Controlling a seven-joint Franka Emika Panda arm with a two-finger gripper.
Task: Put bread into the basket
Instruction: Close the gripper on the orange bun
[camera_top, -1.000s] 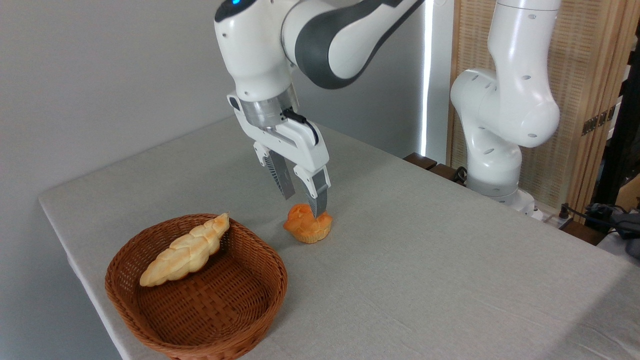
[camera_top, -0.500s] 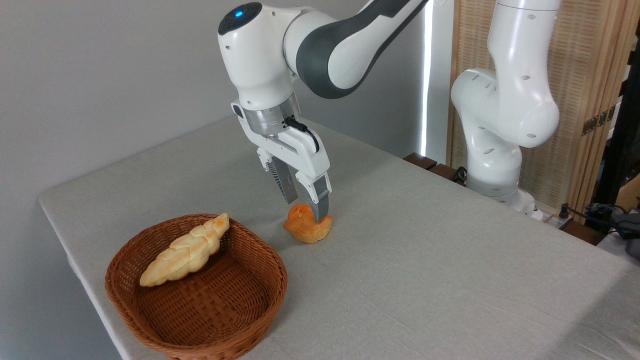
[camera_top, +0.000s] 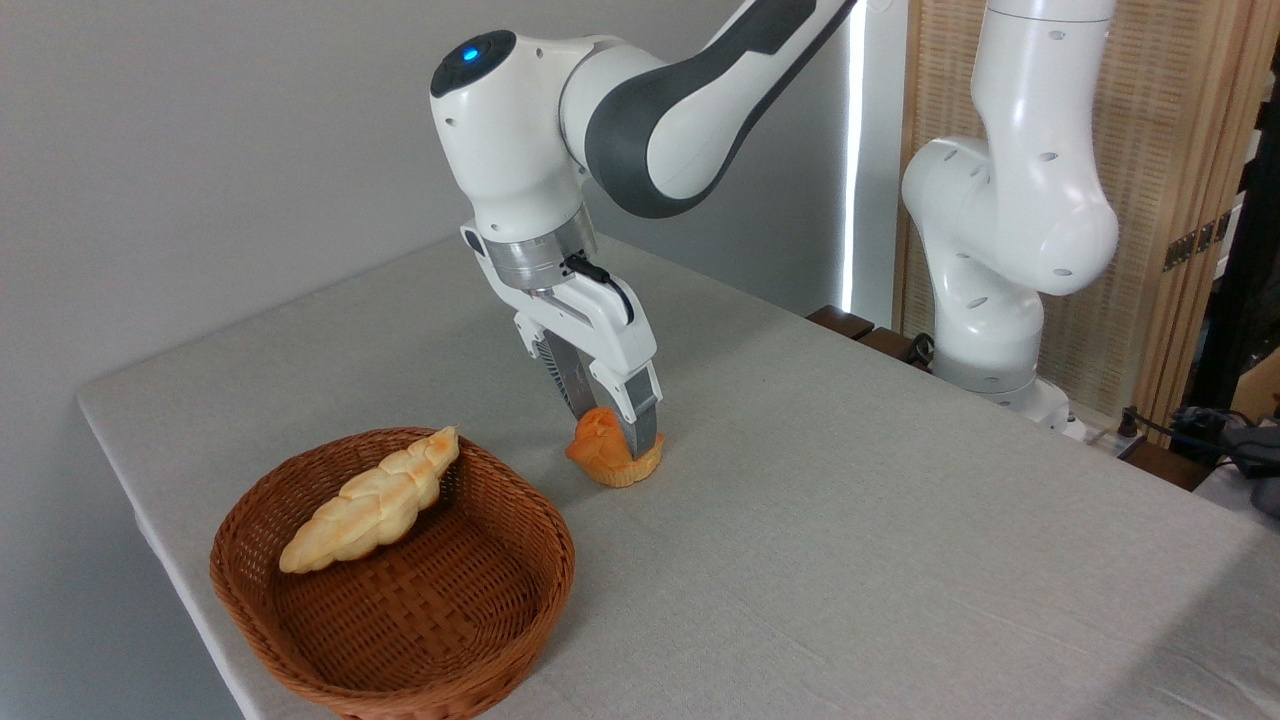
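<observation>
On the grey cloth counter (camera_top: 850, 540) the tool (camera_top: 608, 430) straddles the bread (camera_top: 612, 460) just beside the basket (camera_top: 500, 640), fingers around the knotted top but still open, so a high pinch could slip or tip it.

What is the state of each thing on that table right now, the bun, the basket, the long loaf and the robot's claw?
bun: upright on the table, outside the basket, between the gripper's fingers.
basket: upright on the table, holds only the braided loaf.
braided loaf: lies in the basket, leaning on its far rim.
gripper: lowered over the bun, fingers on either side of it; it does not grip yet.
table: covered with grey cloth.
</observation>
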